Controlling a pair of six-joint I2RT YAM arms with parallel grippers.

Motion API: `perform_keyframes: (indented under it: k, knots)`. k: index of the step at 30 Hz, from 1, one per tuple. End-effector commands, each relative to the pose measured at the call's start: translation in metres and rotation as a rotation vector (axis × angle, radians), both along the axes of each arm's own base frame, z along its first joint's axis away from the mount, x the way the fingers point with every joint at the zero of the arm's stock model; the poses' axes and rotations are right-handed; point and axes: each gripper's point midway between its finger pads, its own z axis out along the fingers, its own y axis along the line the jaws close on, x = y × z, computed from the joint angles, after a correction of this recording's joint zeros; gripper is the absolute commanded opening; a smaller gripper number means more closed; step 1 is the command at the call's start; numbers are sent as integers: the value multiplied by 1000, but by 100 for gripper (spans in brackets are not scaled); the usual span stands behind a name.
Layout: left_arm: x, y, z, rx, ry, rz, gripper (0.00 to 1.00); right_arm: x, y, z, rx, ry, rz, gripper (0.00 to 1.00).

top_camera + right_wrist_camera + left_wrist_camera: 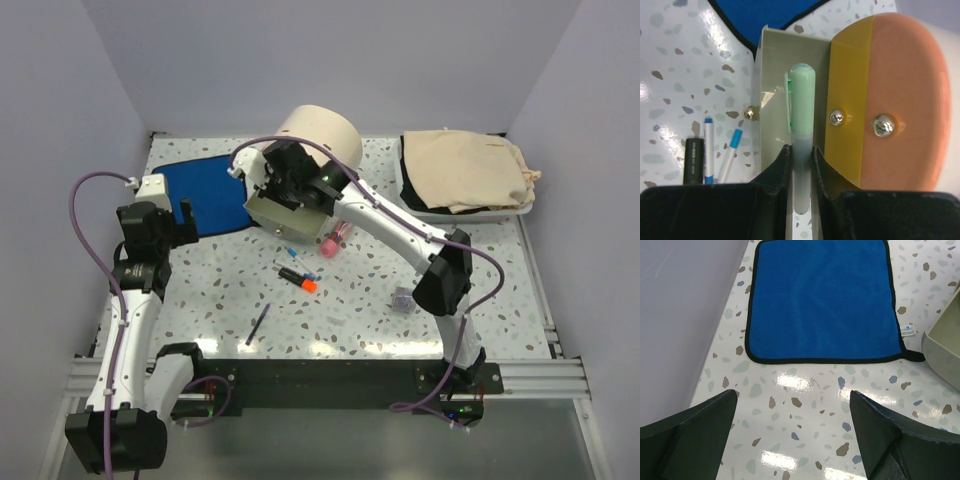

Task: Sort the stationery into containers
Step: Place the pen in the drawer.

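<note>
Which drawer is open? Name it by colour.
The grey drawer: pulled out, its inside showing around the green-capped marker in the right gripper. The yellow drawer and orange drawer are shut.

The speckled table (350, 320) carries a blue cloth (215, 200), cabinet (325, 135), white tray (500, 213), pink tube (333, 242), black pen (258, 325) and small box (402, 298).

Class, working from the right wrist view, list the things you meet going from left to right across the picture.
Black marker → blue-tipped pen → second blue-tipped pen → brass knob → green-capped pen held in the right gripper → yellow drawer front → orange drawer front.
</note>
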Motion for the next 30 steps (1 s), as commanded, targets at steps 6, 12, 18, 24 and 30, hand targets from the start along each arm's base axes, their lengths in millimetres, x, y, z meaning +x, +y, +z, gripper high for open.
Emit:
perform_keyframes:
  k: [6,12,18,24,30]
  knots:
    - [7,-1,23,14,-71,-24,100,18,-4,-21,-61,-17,-19,0]
    - [7,-4,16,2,-66,-33,100,23,-14,-41,-89,26,-102,53]
    - [8,-6,15,-5,-66,-42,100,19,-17,-29,-62,24,-116,59]
    - [13,-12,30,15,-111,-72,100,-76,-25,-27,0,315,176,58]
    - [16,-32,27,-5,-122,-189,100,-168,-50,-84,-30,688,306,42]
